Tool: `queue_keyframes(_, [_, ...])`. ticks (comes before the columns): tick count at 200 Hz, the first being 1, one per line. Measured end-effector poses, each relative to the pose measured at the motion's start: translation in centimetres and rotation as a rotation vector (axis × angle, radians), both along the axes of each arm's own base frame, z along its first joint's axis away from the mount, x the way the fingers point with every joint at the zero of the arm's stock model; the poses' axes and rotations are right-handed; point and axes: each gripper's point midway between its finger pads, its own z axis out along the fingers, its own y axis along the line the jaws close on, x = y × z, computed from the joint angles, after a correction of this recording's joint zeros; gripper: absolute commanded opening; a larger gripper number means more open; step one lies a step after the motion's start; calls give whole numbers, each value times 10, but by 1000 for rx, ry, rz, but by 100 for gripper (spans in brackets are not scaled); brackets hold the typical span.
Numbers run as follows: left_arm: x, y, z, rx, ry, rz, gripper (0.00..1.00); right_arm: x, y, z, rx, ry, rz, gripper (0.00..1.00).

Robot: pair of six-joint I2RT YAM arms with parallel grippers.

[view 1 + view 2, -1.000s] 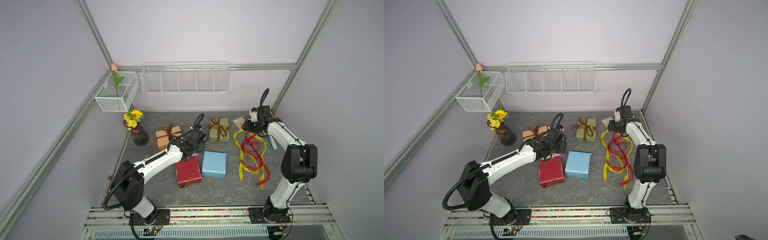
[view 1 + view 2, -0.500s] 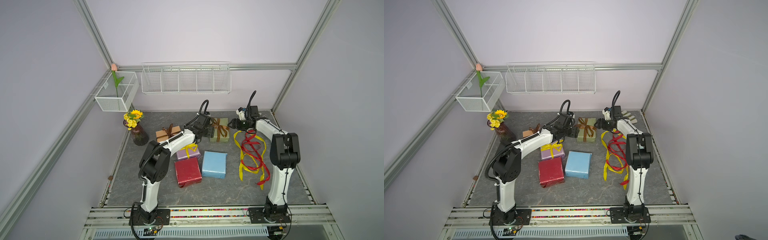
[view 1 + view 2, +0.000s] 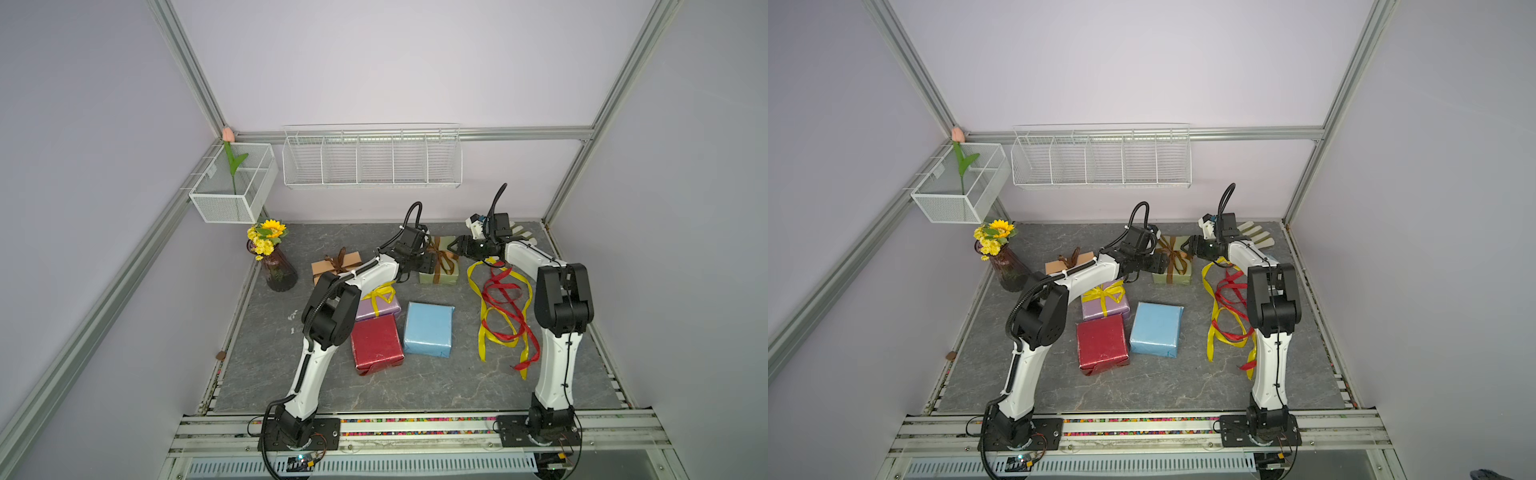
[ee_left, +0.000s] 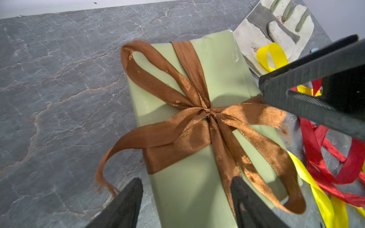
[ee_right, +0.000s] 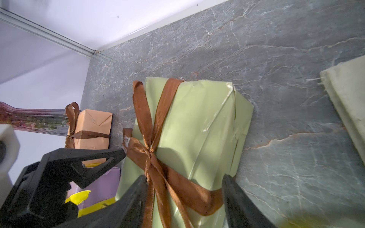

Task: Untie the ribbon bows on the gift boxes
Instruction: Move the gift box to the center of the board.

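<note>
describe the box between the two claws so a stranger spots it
Below the long white wire basket on the back wall, near its right end, lies an olive green box. It alone pairs green paper with a brown bow.

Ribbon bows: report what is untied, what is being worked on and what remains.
Done: the red box and light blue box are bare; a red ribbon and yellow ribbon lie loose. In hand: the left gripper and right gripper, both open, flank the olive green box; its brown bow is tied. Left: that bow, the second brown bow on the tan-orange box and the yellow bow on the lilac box.
</note>
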Motion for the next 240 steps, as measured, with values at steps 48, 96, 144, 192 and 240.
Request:
queue_keyframes(48, [-4, 0, -10, -26, 25, 8, 68, -9, 10, -22, -7, 48, 17, 57])
queue_keyframes(96, [-7, 2, -17, -66, 42, 22, 63, -15, 9, -32, -19, 61, 9, 53])
queue_keyframes(144, [-27, 12, -17, -94, 71, 21, 61, -39, 13, -29, -32, 76, 20, 52])
queue_keyframes(192, [-54, 28, -17, -89, 116, 18, 61, -77, 27, -27, -79, 115, 57, 53])
queue_keyframes(240, [-63, 33, -19, -70, 146, 17, 61, -99, 26, -11, -140, 119, 99, 59])
